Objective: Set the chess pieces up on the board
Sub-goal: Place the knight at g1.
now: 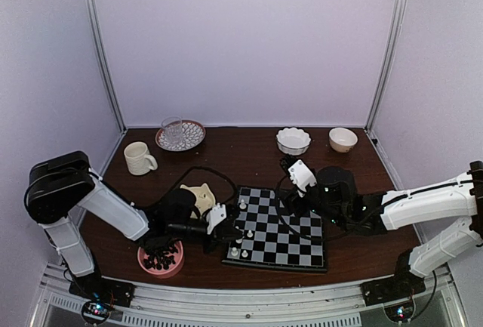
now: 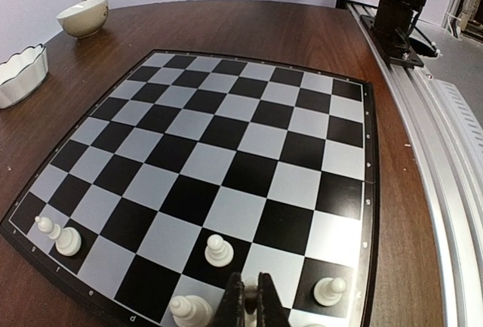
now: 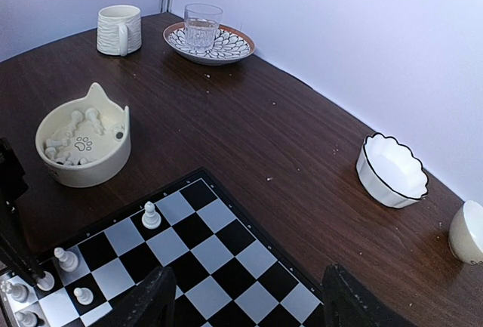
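The board (image 1: 281, 238) lies in front of both arms, with a few white chess pieces (image 1: 243, 204) standing along its left side. In the left wrist view my left gripper (image 2: 250, 297) is shut on a small white chess piece (image 2: 250, 285) just over the board's (image 2: 226, 138) near rows. Other white pieces (image 2: 218, 251) (image 2: 330, 290) (image 2: 66, 240) stand upright close by. My right gripper (image 3: 249, 308) hangs open above the board's (image 3: 219, 255) far edge, nothing between its fingers (image 3: 147, 304). One bishop (image 3: 151, 215) stands ahead of it.
A cream cat-shaped bowl (image 3: 83, 146) holding white pieces sits left of the board. A pink bowl (image 1: 161, 257) with dark pieces is at the near left. At the back are a mug (image 1: 139, 158), a plate with a glass (image 1: 180, 134), a scalloped white bowl (image 1: 293, 140) and a small bowl (image 1: 343, 139).
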